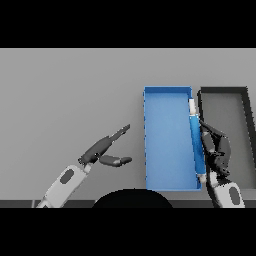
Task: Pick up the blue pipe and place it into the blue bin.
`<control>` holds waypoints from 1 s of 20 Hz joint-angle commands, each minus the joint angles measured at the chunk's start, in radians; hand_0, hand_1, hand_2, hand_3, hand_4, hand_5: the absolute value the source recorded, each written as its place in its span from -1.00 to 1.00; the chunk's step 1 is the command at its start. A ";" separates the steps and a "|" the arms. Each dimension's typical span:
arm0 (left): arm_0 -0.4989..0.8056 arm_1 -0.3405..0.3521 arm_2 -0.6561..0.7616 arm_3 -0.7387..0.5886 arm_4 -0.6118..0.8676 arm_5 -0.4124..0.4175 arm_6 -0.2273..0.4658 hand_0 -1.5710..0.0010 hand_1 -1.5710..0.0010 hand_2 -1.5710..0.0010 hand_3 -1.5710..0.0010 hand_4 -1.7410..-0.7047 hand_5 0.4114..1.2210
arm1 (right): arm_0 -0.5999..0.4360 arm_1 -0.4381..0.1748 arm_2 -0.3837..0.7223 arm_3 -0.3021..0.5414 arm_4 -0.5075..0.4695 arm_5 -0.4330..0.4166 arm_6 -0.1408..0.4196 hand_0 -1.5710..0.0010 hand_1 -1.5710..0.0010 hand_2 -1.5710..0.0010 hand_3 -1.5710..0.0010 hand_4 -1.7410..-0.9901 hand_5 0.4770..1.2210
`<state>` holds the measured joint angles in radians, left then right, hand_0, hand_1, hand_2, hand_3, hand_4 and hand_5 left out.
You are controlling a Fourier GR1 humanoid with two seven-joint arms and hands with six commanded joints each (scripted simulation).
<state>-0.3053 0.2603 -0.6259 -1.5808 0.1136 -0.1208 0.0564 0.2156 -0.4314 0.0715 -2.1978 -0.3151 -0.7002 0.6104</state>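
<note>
Two bins side by side: blue bin [167,145] left, dark bin [225,125] right. Blue pipe [195,145] along blue bin's right wall, clasped by right hand [216,149]. Left hand [105,150] well left over table [65,100], fingers spread.

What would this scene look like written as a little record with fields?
surface: plain grey table
target container: shallow rectangular blue bin
second container: dark grey rectangular bin, to the right of the blue one
object: long blue pipe with white ends, held above the blue bin's right wall
right hand: at the pipe, fingers curled beside it
left hand: open over bare table, left of the blue bin
</note>
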 commanded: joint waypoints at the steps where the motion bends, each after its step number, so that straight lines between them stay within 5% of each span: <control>1: -0.001 -0.001 -0.001 0.001 0.001 0.000 0.000 1.00 1.00 1.00 1.00 0.66 -0.96 | 0.007 0.000 -0.005 0.043 0.002 -0.001 0.000 -1.00 -1.00 -1.00 -1.00 -1.00 1.00; 5: -0.004 -0.003 -0.002 0.001 0.001 -0.001 -0.001 1.00 1.00 1.00 1.00 0.65 -0.98 | 0.018 0.000 -0.014 0.112 0.005 0.005 0.000 -1.00 -1.00 -1.00 -0.94 -1.00 1.00; 6: 0.001 0.001 -0.005 -0.003 -0.001 0.001 -0.001 1.00 1.00 1.00 1.00 0.65 -0.98 | 0.068 0.009 0.045 0.086 0.019 -0.043 0.000 -1.00 -1.00 -1.00 -0.60 -1.00 1.00; 10: 0.004 0.003 -0.006 0.001 -0.005 0.004 -0.002 1.00 1.00 1.00 1.00 0.66 -0.98 | 0.125 -0.032 0.172 0.106 0.010 -0.162 -0.003 -1.00 -0.97 -1.00 -0.08 -1.00 1.00; 11: 0.005 0.005 -0.007 -0.001 -0.007 0.005 -0.004 1.00 1.00 1.00 1.00 0.66 -0.98 | 0.132 -0.039 0.190 0.111 0.004 -0.175 0.001 -0.86 -0.70 -0.70 0.00 -0.83 1.00; 14: -0.003 0.005 -0.007 -0.003 -0.010 0.008 0.015 1.00 1.00 1.00 1.00 0.67 -0.97 | 0.140 -0.119 0.282 0.120 -0.062 -0.256 0.000 0.05 0.13 0.13 0.49 -0.13 1.00; 16: 0.005 -0.005 -0.019 0.001 -0.019 0.012 0.024 1.00 1.00 1.00 1.00 0.67 -0.96 | 0.117 -0.198 0.346 0.126 -0.099 -0.260 -0.011 0.39 0.44 0.44 0.67 0.24 0.90; 20: 0.002 -0.016 -0.019 -0.014 -0.013 0.022 0.041 1.00 1.00 1.00 1.00 0.65 -0.96 | -0.002 -0.402 0.519 0.136 -0.143 -0.260 -0.013 0.75 0.77 0.77 0.87 0.68 0.35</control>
<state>-0.3029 0.2444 -0.6456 -1.5947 0.1008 -0.0990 0.0983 0.2119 -0.8335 0.5902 -2.0629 -0.4545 -0.9594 0.5839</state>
